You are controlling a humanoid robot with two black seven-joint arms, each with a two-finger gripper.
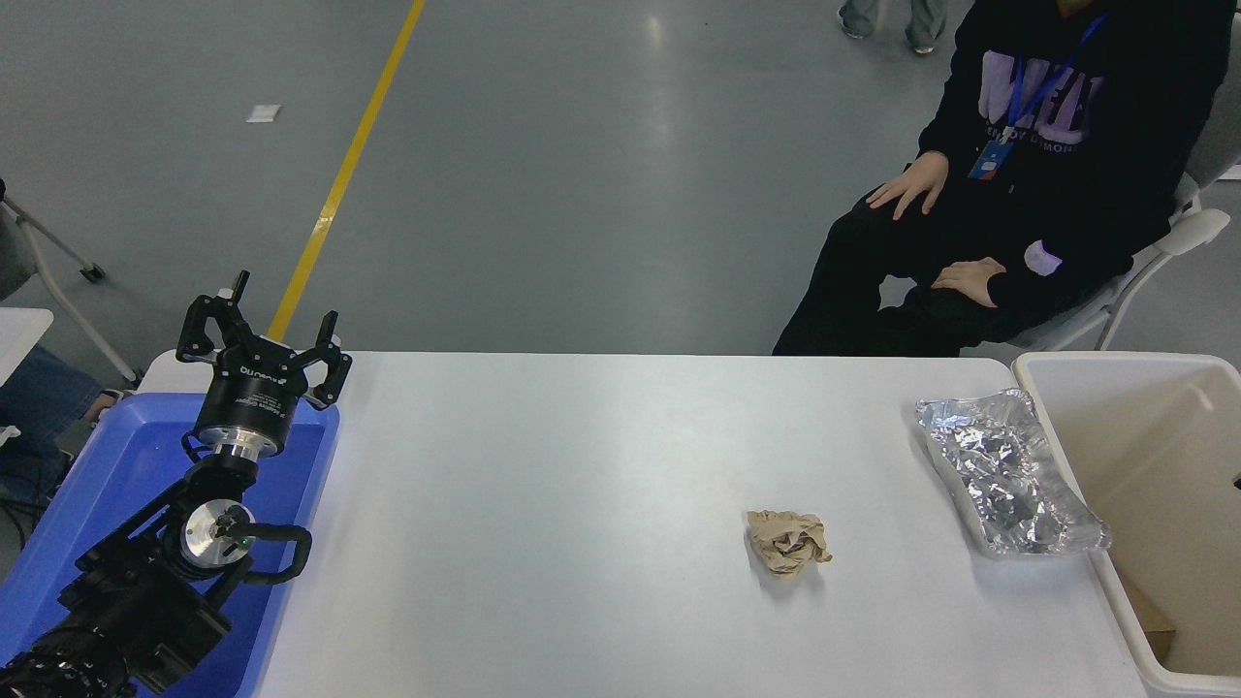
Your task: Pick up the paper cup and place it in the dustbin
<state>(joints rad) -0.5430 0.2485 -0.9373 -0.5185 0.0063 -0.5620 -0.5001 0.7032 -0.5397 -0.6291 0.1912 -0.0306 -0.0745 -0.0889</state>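
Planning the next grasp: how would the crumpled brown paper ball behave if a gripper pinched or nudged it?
The crumpled brown paper ball looks light, so a nudge would probably slide it across the white table. Its loose folds suggest it would crush under a pinch. Its lumpy shape likely keeps it from rolling far.
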